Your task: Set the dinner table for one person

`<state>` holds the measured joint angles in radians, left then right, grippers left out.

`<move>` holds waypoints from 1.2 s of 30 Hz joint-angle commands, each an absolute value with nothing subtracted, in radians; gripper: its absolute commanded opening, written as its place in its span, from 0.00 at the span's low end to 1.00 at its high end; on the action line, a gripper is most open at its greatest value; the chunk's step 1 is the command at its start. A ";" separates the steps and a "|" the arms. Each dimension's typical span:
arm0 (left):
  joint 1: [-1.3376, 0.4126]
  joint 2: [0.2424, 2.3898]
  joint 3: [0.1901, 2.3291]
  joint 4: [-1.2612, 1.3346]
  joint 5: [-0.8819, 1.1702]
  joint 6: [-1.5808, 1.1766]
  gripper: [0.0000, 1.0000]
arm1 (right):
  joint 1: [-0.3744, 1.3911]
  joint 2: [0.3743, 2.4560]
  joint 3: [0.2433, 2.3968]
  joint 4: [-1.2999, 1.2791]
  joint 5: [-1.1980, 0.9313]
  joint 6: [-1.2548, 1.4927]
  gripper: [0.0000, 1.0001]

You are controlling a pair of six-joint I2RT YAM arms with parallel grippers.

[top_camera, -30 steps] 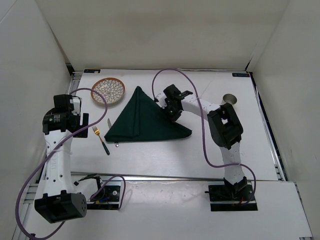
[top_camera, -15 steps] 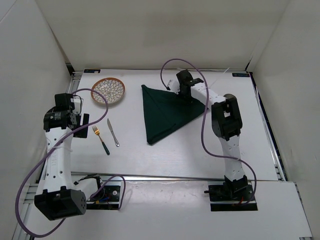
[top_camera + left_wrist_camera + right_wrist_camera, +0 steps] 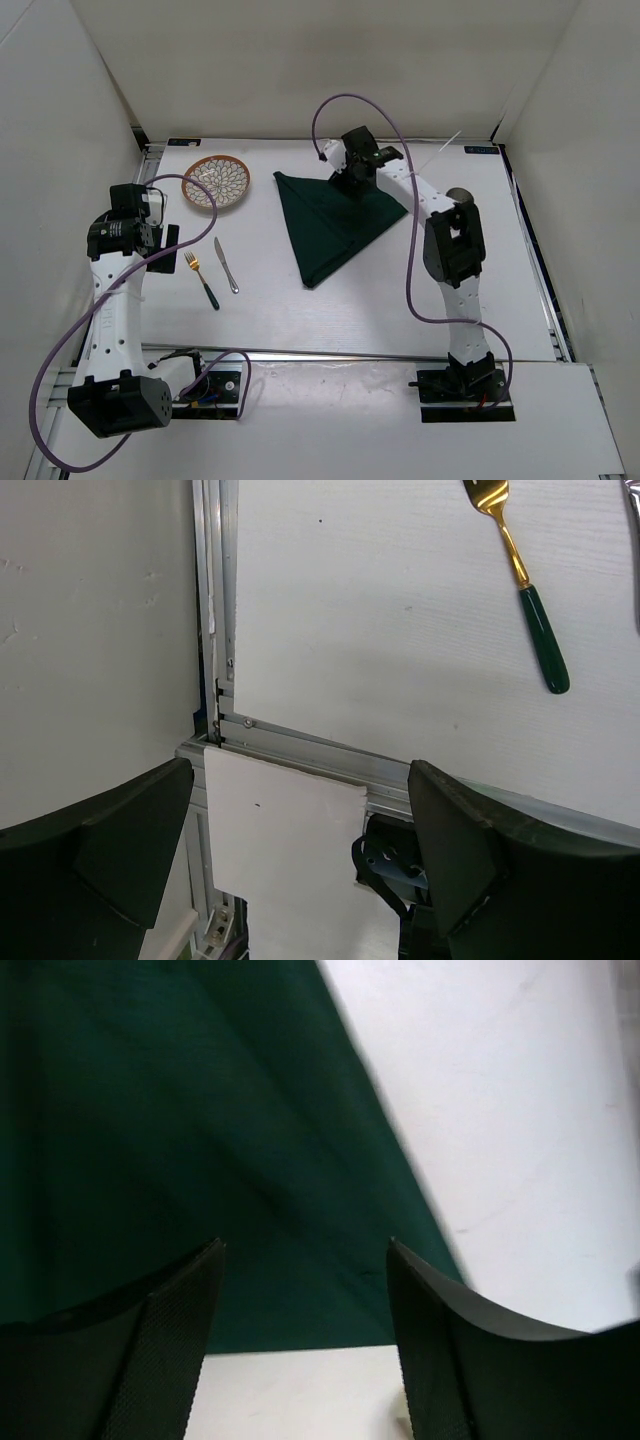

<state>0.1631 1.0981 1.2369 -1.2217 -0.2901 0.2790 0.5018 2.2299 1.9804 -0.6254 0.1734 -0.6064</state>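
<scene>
Across the middle of the enclosure, under everything else, the large plain white rectangular matte tabletop (image 3: 330,310), walled in white on three sides. Toward its far left corner, a round plate with an orange-brown rim and a pale patterned centre (image 3: 216,183). Nearer than the plate, side by side but apart, a fork with gold tines and a dark green handle (image 3: 201,280) and a slim silver table knife (image 3: 226,265), both lying flat with handles toward the arm bases. Right of the plate, at the far middle, a dark green cloth folded into a triangle (image 3: 335,220), its long point aimed at the near edge. At the far right, partly behind the right arm, a small round metal cup (image 3: 458,196). Over the far edge of the cloth, the right gripper (image 3: 303,1245): released, jaws parted, nothing between them, only green fabric and bare tabletop below; contact with the cloth impossible to tell. Over the near left edge of the table, beside the aluminium frame rail (image 3: 300,750), the left gripper (image 3: 300,780): spread wide, empty, the fork well apart from it.
</scene>
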 commanded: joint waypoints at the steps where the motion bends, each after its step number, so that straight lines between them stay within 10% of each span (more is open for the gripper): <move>1: 0.160 1.083 1.236 -1.206 -0.278 0.270 1.00 | 0.514 2.129 1.977 -0.797 -0.065 -0.361 0.69; 13: 0.160 1.092 1.264 -1.215 -0.259 0.288 1.00 | 0.514 2.149 1.853 -0.904 -0.483 -0.170 0.66; 29: 0.160 1.083 1.255 -1.233 -0.250 0.288 1.00 | 0.514 2.235 1.798 -0.831 -0.471 -0.161 0.79; 36: 0.160 1.083 1.235 -1.224 -0.250 0.279 1.00 | 0.514 2.204 1.816 -0.831 -0.445 -0.161 0.69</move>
<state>0.1616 1.0981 1.2331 -1.2270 -0.2687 0.2802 0.5117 2.2341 1.8156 -0.8600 -0.4690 -0.1589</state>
